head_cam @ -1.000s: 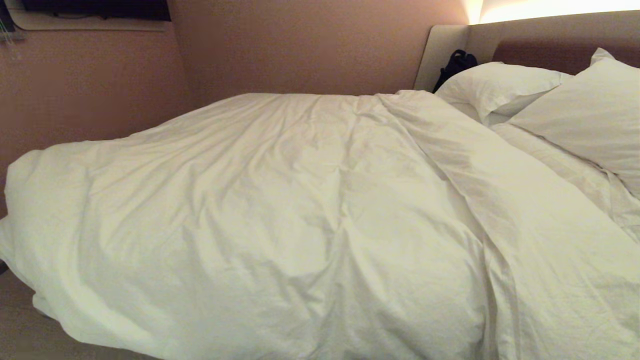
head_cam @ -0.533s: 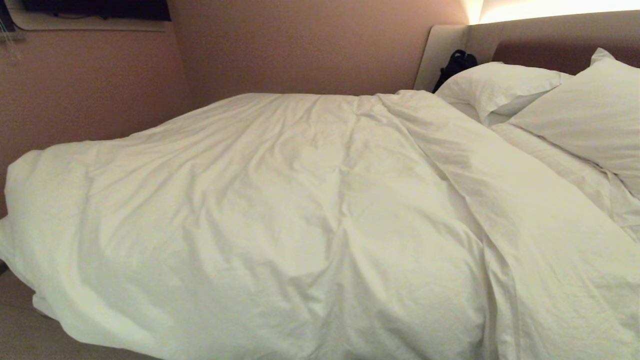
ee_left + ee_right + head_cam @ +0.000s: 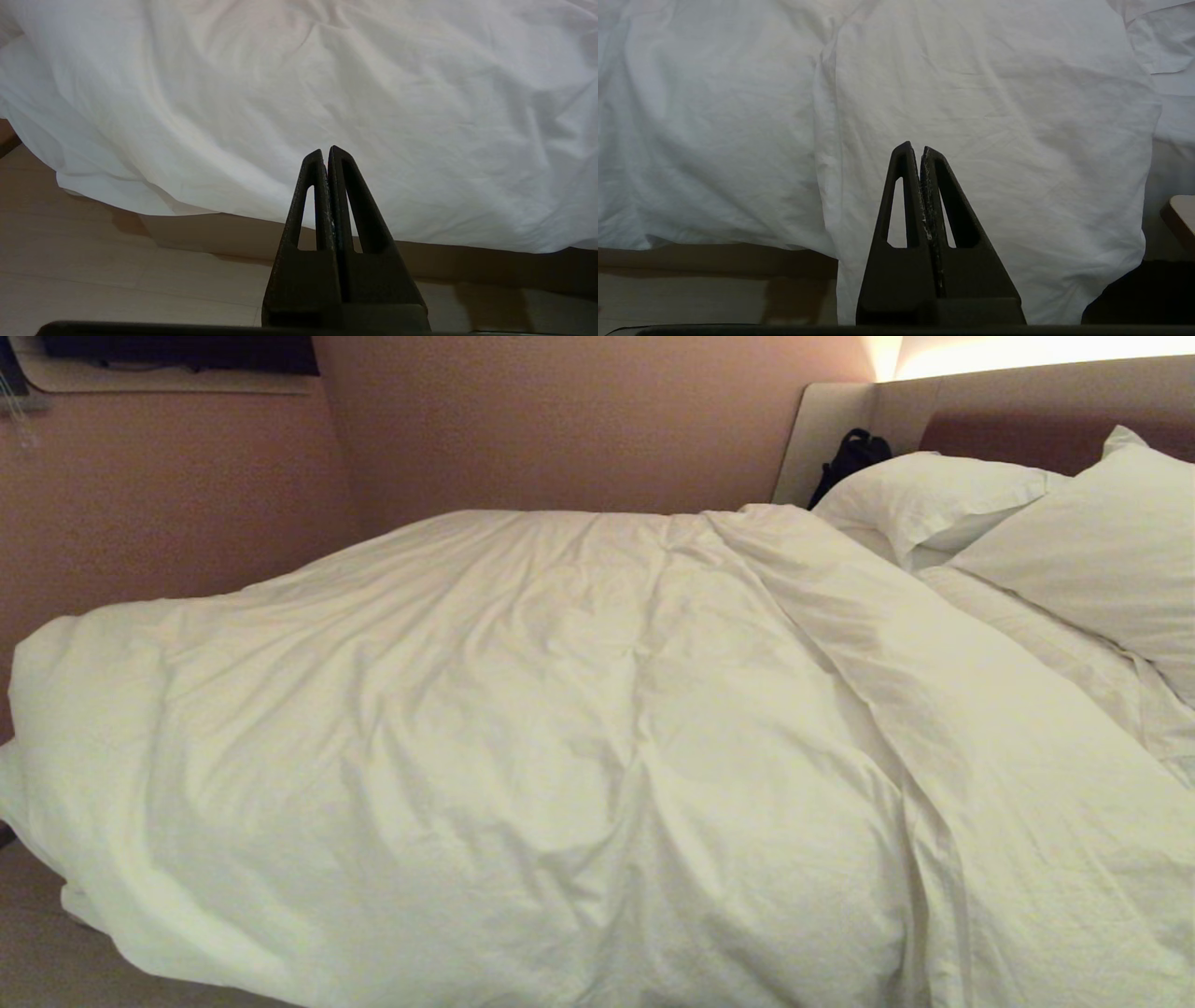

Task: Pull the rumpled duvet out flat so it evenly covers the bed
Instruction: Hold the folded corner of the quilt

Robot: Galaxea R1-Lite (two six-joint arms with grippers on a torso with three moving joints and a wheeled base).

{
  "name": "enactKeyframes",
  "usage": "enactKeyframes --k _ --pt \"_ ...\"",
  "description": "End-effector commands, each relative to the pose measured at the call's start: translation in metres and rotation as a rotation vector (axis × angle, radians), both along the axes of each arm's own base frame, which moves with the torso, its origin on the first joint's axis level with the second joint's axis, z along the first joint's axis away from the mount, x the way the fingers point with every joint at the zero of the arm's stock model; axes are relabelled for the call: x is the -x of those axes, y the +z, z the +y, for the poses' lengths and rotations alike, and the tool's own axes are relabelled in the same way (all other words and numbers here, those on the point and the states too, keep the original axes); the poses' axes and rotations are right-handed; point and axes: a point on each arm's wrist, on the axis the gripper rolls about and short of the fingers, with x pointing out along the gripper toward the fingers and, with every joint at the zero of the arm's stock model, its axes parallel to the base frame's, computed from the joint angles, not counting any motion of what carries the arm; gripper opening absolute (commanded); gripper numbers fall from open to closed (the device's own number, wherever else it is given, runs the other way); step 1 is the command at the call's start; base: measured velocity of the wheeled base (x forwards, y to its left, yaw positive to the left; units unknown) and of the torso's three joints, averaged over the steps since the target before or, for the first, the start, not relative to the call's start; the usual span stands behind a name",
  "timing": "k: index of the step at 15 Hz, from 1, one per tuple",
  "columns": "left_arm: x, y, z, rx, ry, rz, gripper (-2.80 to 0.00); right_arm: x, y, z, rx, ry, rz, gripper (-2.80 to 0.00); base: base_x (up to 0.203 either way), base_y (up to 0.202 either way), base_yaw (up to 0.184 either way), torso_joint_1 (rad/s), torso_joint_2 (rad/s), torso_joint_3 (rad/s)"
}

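We are in a small bedroom with pinkish walls (image 3: 560,420), looking down at the bed (image 3: 840,425) from its side. The padded headboard is far off on the right, and two white pillows (image 3: 934,495) lean there. A dark bag (image 3: 851,453) sits in the far corner by the headboard.

The duvet (image 3: 523,728) lies on the bed, bunched and puffy. It is spread rumpled across the bed, from the foot up to near the pillows, and it hangs over the near edge to the wooden floor (image 3: 93,270). A long fold runs from the far side down to the near right. Beside the pillows some bare sheet (image 3: 1055,644) shows, so the cover is not even yet.

Both arms wait low at the near side of the bed. The left end effector (image 3: 325,154) has its two fingers pressed together, holding nothing, and points at the hanging edge of the duvet. The right end effector (image 3: 915,150) is pressed together too, holding nothing, and points at the long fold.

We think the right arm is nearer to the fold, so it may reach there first. The duvet lies just ahead of both.
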Motion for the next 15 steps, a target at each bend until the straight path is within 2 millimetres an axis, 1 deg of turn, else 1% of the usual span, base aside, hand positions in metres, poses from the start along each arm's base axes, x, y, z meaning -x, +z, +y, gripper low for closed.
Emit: enactKeyframes --k 1,5,11,15 --pt "-0.0001 0.0 0.0 0.0 0.0 0.001 -2.8 0.0 0.0 0.0 0.0 -0.001 -0.001 -2.8 0.0 0.0 0.0 0.0 0.0 0.0" --pt "-0.0001 0.0 0.0 0.006 0.0 0.001 -2.8 0.0 0.0 0.0 0.0 0.0 -0.001 -2.8 0.0 0.0 0.0 0.0 0.0 0.0" --pt "-0.0001 0.0002 0.0 0.013 0.0 -0.001 -2.8 0.0 0.0 0.0 0.0 -0.001 -0.001 -2.8 0.174 0.0 0.0 0.004 0.0 0.002" --pt "0.0 0.0001 0.0 0.015 0.002 -0.002 -2.8 0.0 0.0 0.0 0.0 -0.001 -0.001 -2.8 0.02 0.0 0.0 0.004 0.0 0.001"
